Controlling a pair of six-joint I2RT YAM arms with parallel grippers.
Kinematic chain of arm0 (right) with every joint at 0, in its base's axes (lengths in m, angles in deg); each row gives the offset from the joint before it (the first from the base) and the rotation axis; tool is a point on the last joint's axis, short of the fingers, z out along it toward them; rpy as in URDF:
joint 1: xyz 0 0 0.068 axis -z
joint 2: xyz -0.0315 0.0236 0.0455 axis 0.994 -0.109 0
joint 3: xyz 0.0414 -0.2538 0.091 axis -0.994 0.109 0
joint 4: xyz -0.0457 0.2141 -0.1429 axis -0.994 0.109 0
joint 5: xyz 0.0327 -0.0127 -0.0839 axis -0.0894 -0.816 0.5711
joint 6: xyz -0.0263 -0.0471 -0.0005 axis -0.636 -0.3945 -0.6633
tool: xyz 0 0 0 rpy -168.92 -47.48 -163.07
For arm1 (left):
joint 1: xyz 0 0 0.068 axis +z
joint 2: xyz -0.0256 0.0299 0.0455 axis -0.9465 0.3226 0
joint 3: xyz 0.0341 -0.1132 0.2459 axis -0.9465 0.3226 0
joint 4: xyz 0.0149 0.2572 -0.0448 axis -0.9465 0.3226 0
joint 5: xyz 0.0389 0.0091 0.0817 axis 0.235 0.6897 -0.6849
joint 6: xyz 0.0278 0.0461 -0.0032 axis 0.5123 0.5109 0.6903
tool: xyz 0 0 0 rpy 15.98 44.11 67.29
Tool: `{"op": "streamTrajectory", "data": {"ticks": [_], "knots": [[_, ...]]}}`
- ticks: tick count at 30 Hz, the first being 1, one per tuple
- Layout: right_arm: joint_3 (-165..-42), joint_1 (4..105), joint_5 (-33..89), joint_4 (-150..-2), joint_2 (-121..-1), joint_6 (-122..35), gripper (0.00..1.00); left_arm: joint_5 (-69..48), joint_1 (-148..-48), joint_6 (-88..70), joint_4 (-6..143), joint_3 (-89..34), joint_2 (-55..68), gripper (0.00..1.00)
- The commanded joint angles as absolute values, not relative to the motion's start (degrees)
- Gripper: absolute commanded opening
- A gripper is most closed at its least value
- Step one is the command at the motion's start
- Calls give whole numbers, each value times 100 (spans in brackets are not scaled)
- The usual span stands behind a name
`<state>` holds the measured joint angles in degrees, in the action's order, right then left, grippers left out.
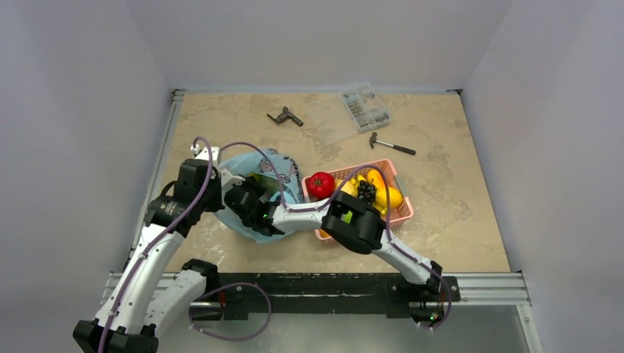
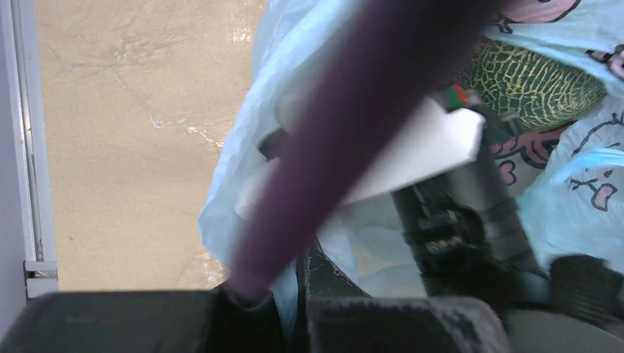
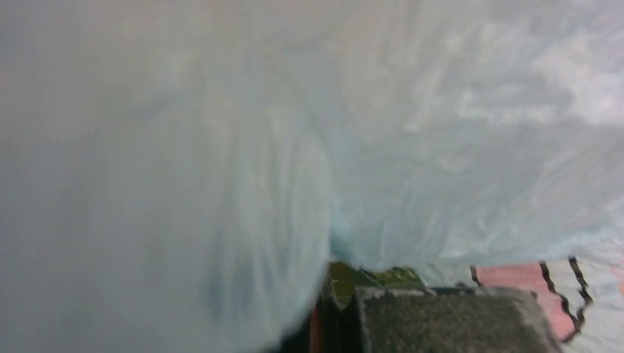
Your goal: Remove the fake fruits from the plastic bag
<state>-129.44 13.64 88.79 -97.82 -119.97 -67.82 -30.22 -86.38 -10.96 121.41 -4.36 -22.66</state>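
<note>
Pale blue thin translucent plastic carrier bag (image 1: pixel 274 160): lies on the beige marbled table top (image 1: pixel 456 184), just left of the pink slatted plastic basket (image 1: pixel 403 212).
Grey-green netted plastic melon (image 2: pixel 533 81): seen inside the bag, partly veiled by film; not yet removed.
Red glossy plastic tomato with green top (image 1: pixel 320 184): out of the bag, resting at the basket's left corner.
Left gripper (image 2: pixel 294 312): jaws nearly together; a fold of bag film appears to be pinched between them at the bag's left side.
Right gripper (image 1: pixel 246 197): pushed in at the bag; its own view is filled with film, so its opening cannot be told and no hold on the melon is shown.
Step in hand: judged to be the reach for the melon.
Method advised: the film should be drawn up and taut by the left gripper so that the mouth gapes. The right jaws should be spread wide for the large, slippery melon, with no film trapped in the grasp. Withdrawal should be slow.
Writing: pink motifs and dark outline drawings are seen on the bag; no lettering or brand can be read.
</note>
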Motion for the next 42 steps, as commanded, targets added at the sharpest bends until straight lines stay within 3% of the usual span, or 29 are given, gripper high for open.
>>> {"op": "streamTrajectory", "data": {"ticks": [1,13,19,22,27,30,42], "knots": [[-12293,1370,8090,-9622,-10704,-6119,0,-3036,-8683,-1093,11920,-527,-2243,0],[-10467,1370,5795,-9536,-8909,-4630,0,-3106,-8698,-1134,11954,-511,-2381,0],[-10348,1370,5574,-8948,-8554,-4505,1,-3136,-8709,-1134,11953,-525,-2346,0],[-10120,1370,5291,-8958,-8337,-4294,12,-3093,-8722,-1160,11969,-512,-2372,0],[-9966,1378,5131,-9333,-8401,-3884,35,-2963,-8727,-1129,11918,-499,-2376,11],[-10095,1388,5402,-9524,-8649,-3990,48,-2935,-8747,-1161,11977,-510,-2380,1],[-11935,1665,7051,-9036,-10377,-6346,69,-3236,-8797,-1186,11884,-425,-2883,0]]}}
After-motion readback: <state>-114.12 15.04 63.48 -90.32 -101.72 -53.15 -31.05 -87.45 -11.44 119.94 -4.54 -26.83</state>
